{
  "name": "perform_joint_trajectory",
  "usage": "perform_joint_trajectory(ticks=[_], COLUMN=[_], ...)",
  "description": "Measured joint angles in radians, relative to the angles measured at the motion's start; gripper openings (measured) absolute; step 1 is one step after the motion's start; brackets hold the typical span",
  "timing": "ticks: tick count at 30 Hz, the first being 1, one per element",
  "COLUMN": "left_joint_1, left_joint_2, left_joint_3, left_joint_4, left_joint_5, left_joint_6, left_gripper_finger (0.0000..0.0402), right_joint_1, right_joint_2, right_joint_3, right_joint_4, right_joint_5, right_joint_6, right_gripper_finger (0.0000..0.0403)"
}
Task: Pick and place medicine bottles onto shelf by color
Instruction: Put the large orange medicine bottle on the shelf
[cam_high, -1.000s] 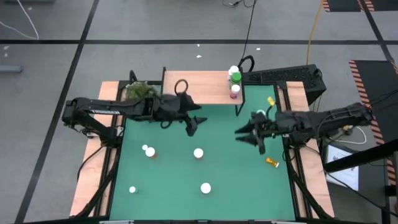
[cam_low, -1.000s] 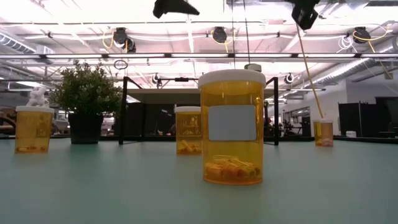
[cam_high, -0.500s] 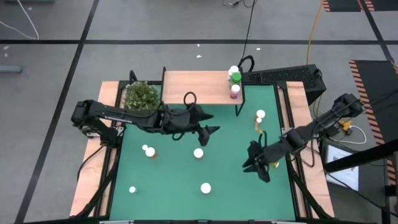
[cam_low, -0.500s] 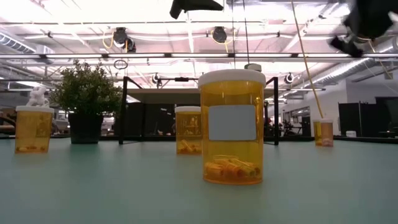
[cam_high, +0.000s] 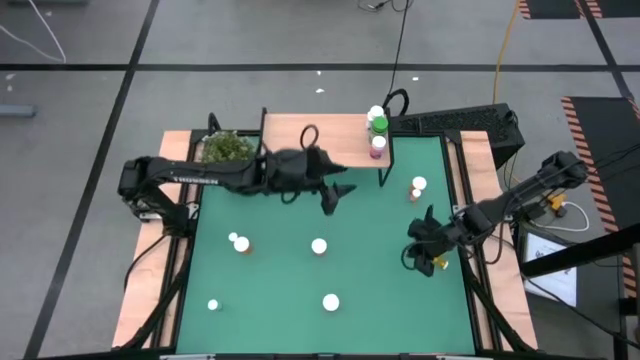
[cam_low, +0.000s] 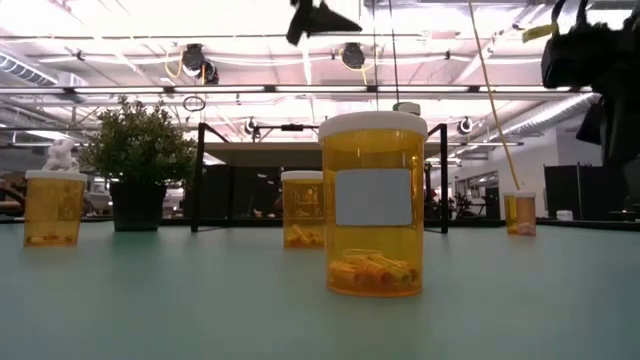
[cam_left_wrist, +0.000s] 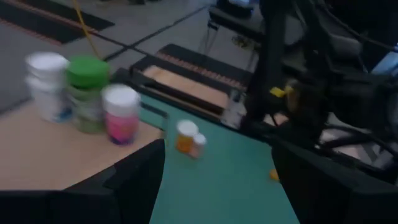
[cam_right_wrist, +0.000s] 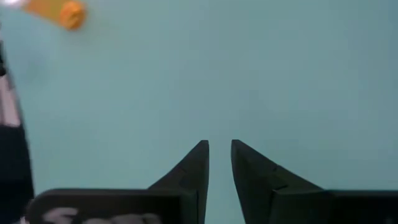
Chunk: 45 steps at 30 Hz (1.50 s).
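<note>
Three medicine bottles stand at the right end of the light-wood shelf (cam_high: 320, 140): a white one (cam_high: 375, 112), a green-capped one (cam_high: 379, 125) and a pink one (cam_high: 377, 146). Orange white-capped bottles stand on the green mat (cam_high: 238, 242) (cam_high: 318, 245) (cam_high: 330, 301) (cam_high: 213, 305) (cam_high: 418, 185). My left gripper (cam_high: 335, 195) hangs open above the mat, just in front of the shelf, its fingers wide apart (cam_left_wrist: 217, 180). My right gripper (cam_high: 425, 250) is low over the mat's right side, open and empty (cam_right_wrist: 219, 146). A small orange bottle (cam_right_wrist: 59, 11) lies on its side beside it.
A bushy plant (cam_high: 228, 148) stands at the shelf's left end. In the low view the nearest orange bottle (cam_low: 373, 205) stands in mid-table. The shelf's black legs (cam_high: 384, 175) stand on the mat. Bare mat lies between the two grippers.
My right gripper has gone from mid-table toward the near right corner and come down close over the mat, beside the lying orange bottle. My left gripper has moved toward the table's right edge, along the front of the shelf. No bottle has moved.
</note>
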Motion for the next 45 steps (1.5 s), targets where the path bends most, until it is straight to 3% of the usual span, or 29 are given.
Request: perform_joint_trajectory(ticks=[10, 14, 18, 23, 29, 36, 45], left_joint_1=[0.284, 0.348, 0.369, 0.369, 0.365, 0.293, 0.103], left_joint_2=[0.008, 0.008, 0.008, 0.008, -0.045, -0.190, -0.283], left_joint_3=[0.000, 0.000, 0.000, 0.000, 0.000, 0.000, 0.000], left_joint_4=[0.108, 0.105, 0.099, 0.063, -0.002, -0.147, -0.236], left_joint_5=[0.245, 0.301, 0.311, 0.310, 0.304, 0.324, 0.144], left_joint_6=[0.096, 0.128, 0.185, 0.242, 0.127, -0.021, -0.146], left_gripper_finger=[0.0296, 0.0296, 0.0296, 0.0296, 0.0296, 0.0296, 0.0296], right_joint_1=[-0.059, -0.083, -0.122, -0.223, -0.368, -0.523, -0.563], right_joint_2=[-0.163, -0.177, -0.176, -0.202, -0.217, -0.158, 0.117], right_joint_3=[0.066, 0.070, 0.067, 0.067, 0.067, 0.068, 0.068], right_joint_4=[-0.427, -0.451, -0.451, -0.306, -0.044, 0.251, 0.651], right_joint_5=[0.016, 0.049, 0.176, 0.325, 0.290, 0.124, -0.127], right_joint_6=[0.203, 0.184, 0.151, 0.155, -0.167, -0.559, -0.798], right_gripper_finger=[0.0045, 0.0045, 0.0046, 0.0073, 0.0132, 0.0191, 0.0223])
